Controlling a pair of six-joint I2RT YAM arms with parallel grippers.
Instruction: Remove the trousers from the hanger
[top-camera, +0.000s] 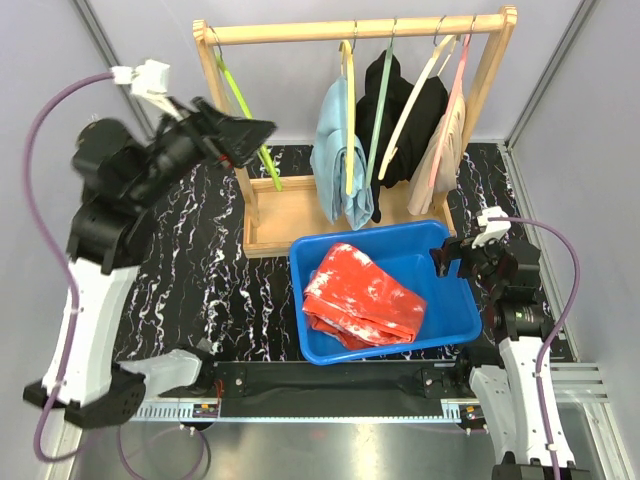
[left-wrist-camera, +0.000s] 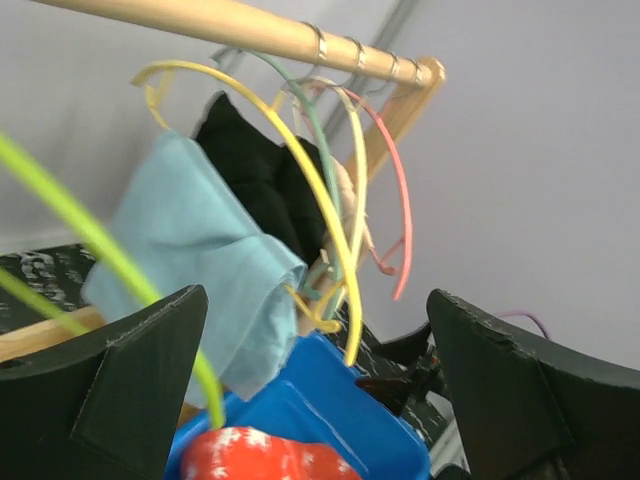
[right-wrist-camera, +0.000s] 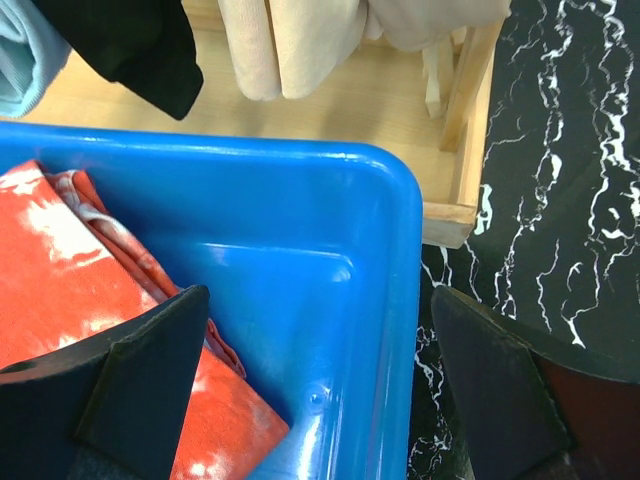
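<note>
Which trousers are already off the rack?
The red pair with white blotches, lying in the blue bin. The light blue pair, the black ones and the beige pair hang from the wooden rail.

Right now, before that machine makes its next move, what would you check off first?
1. Left pincer open and empty: ok.
2. Right pincer open and empty, over the blue bin corner: ok.
3. Red trousers lying inside the bin: ok.
4. Lime hanger bare: ok.
5. Left pincer clear of the lime hanger: cannot tell, they overlap in the top view.
6. Light blue trousers off the yellow hanger: not ok, draped over it.
</note>
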